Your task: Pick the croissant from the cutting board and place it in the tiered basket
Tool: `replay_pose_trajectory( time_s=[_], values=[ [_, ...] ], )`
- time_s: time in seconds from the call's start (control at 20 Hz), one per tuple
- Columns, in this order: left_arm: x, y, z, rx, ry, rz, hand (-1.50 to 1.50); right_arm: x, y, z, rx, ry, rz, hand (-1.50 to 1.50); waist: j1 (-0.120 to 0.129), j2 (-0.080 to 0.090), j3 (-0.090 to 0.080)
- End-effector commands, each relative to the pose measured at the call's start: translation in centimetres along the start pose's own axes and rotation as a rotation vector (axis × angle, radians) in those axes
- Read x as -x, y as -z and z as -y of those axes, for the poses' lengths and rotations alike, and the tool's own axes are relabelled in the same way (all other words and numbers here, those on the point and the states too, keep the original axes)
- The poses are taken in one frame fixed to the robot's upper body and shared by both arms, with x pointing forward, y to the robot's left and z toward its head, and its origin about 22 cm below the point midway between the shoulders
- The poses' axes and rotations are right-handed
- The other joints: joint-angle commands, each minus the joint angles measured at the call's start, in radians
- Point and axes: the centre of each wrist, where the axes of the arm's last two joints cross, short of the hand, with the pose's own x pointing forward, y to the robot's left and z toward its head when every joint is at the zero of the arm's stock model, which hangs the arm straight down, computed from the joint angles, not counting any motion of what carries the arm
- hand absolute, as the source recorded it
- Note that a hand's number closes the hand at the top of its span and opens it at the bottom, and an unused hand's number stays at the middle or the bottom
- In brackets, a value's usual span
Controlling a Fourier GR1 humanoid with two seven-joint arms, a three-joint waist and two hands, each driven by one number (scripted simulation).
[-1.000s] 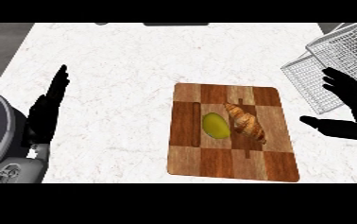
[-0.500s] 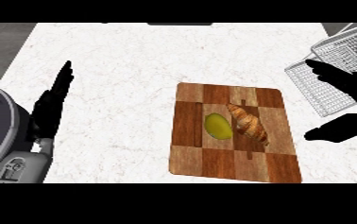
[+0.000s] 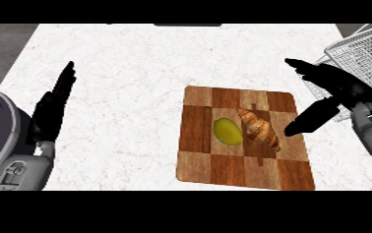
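Observation:
A brown croissant (image 3: 259, 128) lies on the checkered wooden cutting board (image 3: 218, 165), just right of a yellow-green fruit (image 3: 227, 131). My right hand (image 3: 335, 84) is open above the board's right edge, its thumb pointing down toward the croissant without touching it. The wire tiered basket (image 3: 352, 55) shows at the upper right, partly behind that hand. My left hand (image 3: 52, 109) rests open at the left edge, fingers up.
The white marble counter (image 3: 131, 70) stretches around the board. A grey rounded object (image 3: 7, 124) sits at the far left edge beside my left forearm.
My right hand has moved left, from in front of the basket to the board's right edge, closer to the croissant. The left hand has stayed put.

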Motion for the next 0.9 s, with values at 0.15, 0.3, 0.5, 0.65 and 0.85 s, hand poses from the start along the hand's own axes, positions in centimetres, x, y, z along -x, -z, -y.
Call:
replay_pose_trajectory(
  time_s=[0.15, 0.3, 0.5, 0.65, 0.85],
  values=[
    [0.1, -1.6, -0.8, -0.006, 0.002, -0.005, 0.0, -1.8, 0.5, -1.6, -0.061, -0.096, -0.126, -1.5, -0.003, -0.002, 0.0],
    [1.4, -1.6, -0.8, 0.003, -0.014, 0.005, 0.0, -0.9, 0.7, -3.0, -0.079, -0.119, -0.139, -1.5, -0.008, -0.002, 0.0],
    [1.2, -1.4, 0.4, 0.012, -0.009, -0.004, 0.0, -1.5, 0.9, -4.0, -0.066, -0.112, -0.136, -1.5, -0.01, -0.002, 0.0],
    [2.1, -0.8, 0.3, -0.012, -0.005, -0.007, 0.0, 0.1, 0.4, -6.1, -0.081, -0.138, -0.134, -1.5, -0.013, -0.001, 0.0],
    [1.0, -0.6, -0.9, 0.001, -0.016, 0.012, 0.0, -0.2, 1.7, -5.1, -0.056, -0.228, -0.137, -1.5, -0.007, 0.0, 0.001]
  ],
)
